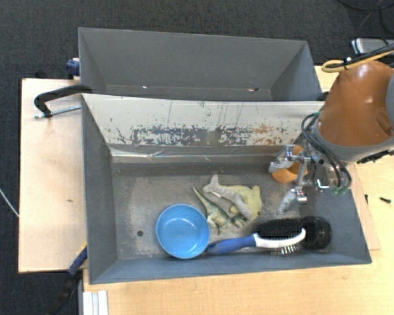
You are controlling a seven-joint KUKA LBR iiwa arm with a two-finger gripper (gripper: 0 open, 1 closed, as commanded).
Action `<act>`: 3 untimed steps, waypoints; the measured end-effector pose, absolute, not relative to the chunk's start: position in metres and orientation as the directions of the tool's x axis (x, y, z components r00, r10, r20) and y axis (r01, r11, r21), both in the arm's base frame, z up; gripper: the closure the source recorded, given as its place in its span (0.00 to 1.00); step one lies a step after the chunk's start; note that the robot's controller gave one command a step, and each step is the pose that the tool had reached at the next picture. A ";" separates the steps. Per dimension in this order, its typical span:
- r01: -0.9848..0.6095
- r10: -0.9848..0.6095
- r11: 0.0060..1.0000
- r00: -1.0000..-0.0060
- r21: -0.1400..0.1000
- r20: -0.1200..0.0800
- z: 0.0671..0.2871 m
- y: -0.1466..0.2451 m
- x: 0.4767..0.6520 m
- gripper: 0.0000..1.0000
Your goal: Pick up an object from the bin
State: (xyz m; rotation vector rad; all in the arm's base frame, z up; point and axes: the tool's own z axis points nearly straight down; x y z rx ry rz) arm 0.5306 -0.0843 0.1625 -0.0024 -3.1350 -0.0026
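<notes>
Gripper (293, 190) poised at right of bin (118, 195), opening cannot be told — black-headed brush (285, 235) just beside it, toward front wall. Risk: round brush head pinched off-centre, slipped — long handle snagged on blue bowl (182, 231).

Single camera, mounted above the open grey metal bin (98, 195), looking down and tilted off vertical.

Evidence of tilt: the bin's far wall of scuffed, flaking white paint (203, 135) shows its whole inner face, while the near wall is seen almost edge-on along the lower rim. The side walls splay outward toward the lens.

Range is moderate. The bin takes up the middle of the frame, with dark woven carpet (184, 5) beyond it across the top.

The robot arm's glossy orange wrist cover (358, 107) enters at the right edge, level with the far wall.
</notes>
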 end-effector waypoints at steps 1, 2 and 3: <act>0.399 0.399 0.917 -0.917 0.001 0.007 0.082 -0.024 0.527 0.00; 0.399 0.399 0.917 -0.917 0.002 0.003 0.086 -0.026 0.528 1.00; 0.403 0.403 0.915 -0.915 0.006 -0.011 0.209 -0.012 0.528 1.00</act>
